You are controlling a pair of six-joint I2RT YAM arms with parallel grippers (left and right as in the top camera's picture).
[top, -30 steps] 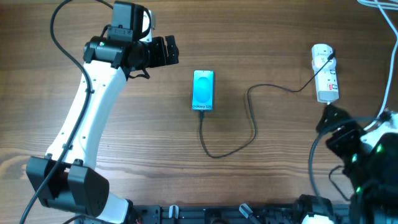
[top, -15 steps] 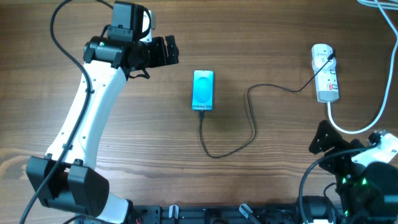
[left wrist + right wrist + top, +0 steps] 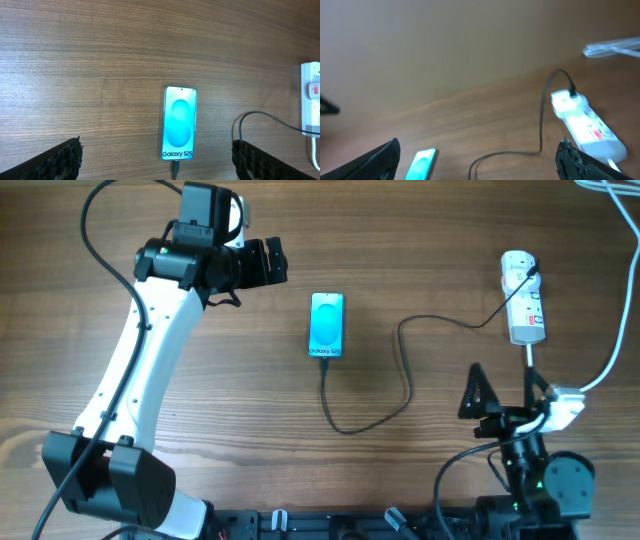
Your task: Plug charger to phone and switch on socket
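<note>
Table (image 3: 420, 240): one, brown wood grain, beneath everything.
Left gripper (image 3: 283, 262): one, jaws spread wide, nothing held.
Right gripper (image 3: 503, 395): one, jaws spread wide, nothing held.
Socket (image 3: 523, 298): one white strip, ahead of the right gripper toward its right finger, well apart; one thick white cord (image 3: 313, 155) attached.
Phone (image 3: 327, 326): one, cyan screen up, ahead of the left gripper, untouched.
Charger (image 3: 405, 380): one thin black cable, looping between both grippers; one end at the phone's lettered short edge, the other in the socket.
</note>
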